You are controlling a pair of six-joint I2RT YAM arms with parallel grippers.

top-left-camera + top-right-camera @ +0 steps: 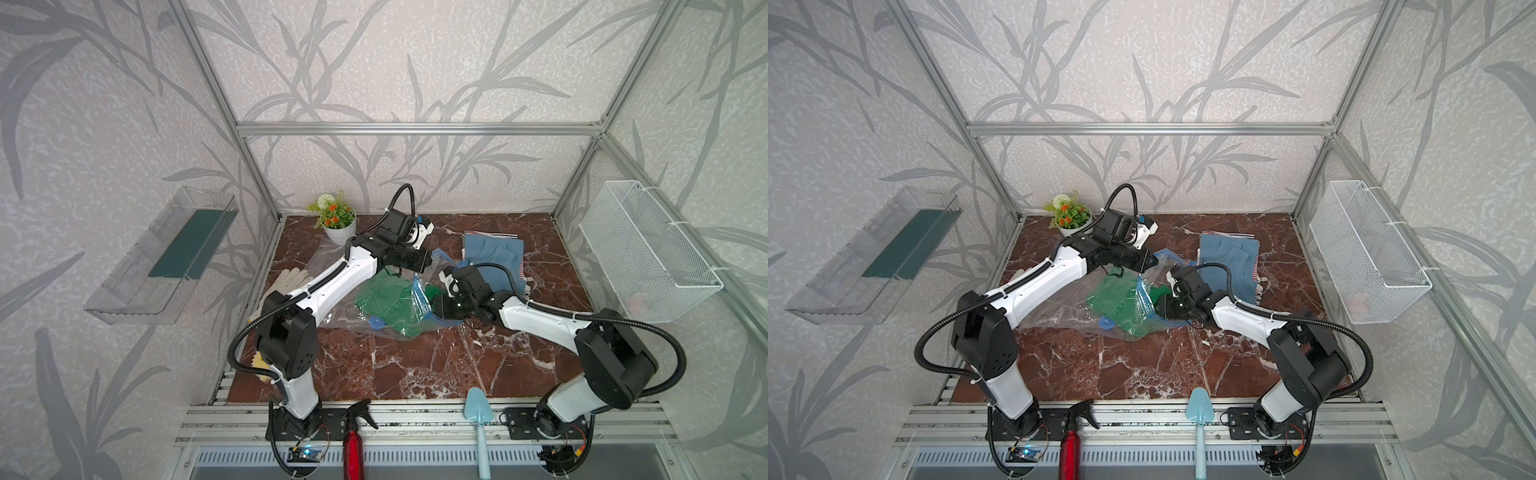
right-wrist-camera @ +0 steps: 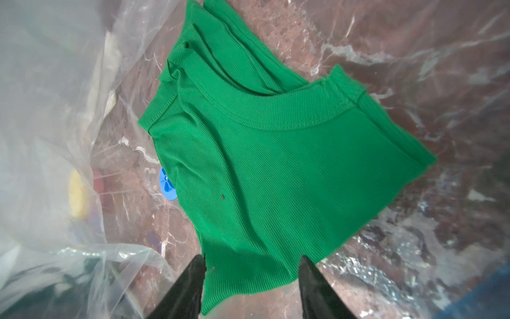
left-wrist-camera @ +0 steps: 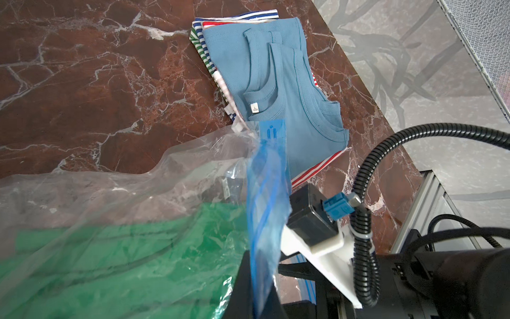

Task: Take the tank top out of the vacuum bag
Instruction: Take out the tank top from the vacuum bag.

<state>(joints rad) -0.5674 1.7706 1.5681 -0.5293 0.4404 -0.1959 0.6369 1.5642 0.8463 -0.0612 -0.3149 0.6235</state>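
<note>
The vacuum bag [image 1: 353, 320] [image 1: 1059, 316] lies crinkled mid-table, its round blue valve [image 1: 376, 322] [image 2: 165, 183] near the front. My left gripper [image 3: 260, 298] [image 1: 430, 259] is shut on the bag's blue zip-seal strip [image 3: 265, 193] and holds that edge lifted. The green tank top [image 1: 382, 297] [image 1: 1113, 299] [image 2: 276, 165] lies inside the bag. My right gripper [image 2: 251, 259] [image 1: 436, 305] reaches in through the bag's mouth. It is open, and the tank top's near hem lies between its fingertips, not pinched.
A folded stack, blue tank tops over striped cloth [image 1: 492, 253] [image 3: 276, 82], lies behind the right arm. A potted plant [image 1: 338, 222] stands at the back and white gloves [image 1: 286, 280] lie left. A red spray bottle [image 1: 353, 444] and a blue trowel [image 1: 480, 419] rest on the front rail. A wire basket [image 1: 648, 257] hangs on the right wall.
</note>
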